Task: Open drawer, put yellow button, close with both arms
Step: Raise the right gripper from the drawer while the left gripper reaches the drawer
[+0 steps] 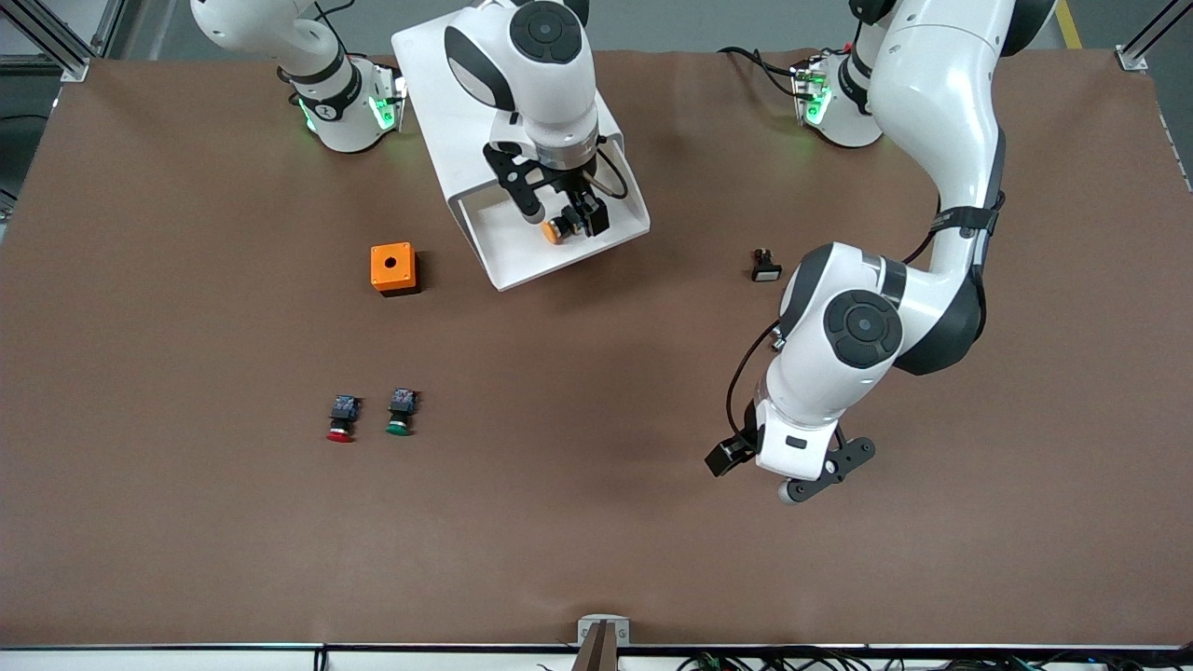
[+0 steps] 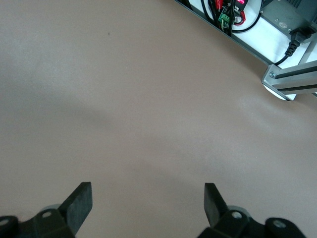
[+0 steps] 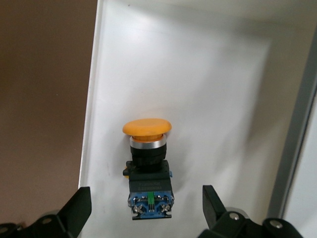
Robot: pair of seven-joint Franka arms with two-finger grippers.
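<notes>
Now yellow button (image 3: 147, 166) lying sideways in open drawer (image 3: 208, 74)

We note the drawer (image 3: 208, 84) as smooth white plastic with a dull sheen. The yellow button (image 3: 147, 127) has a matt yellow-orange cap over a shiny metal collar. The table (image 1: 596, 522) looks matt brown.
</notes>
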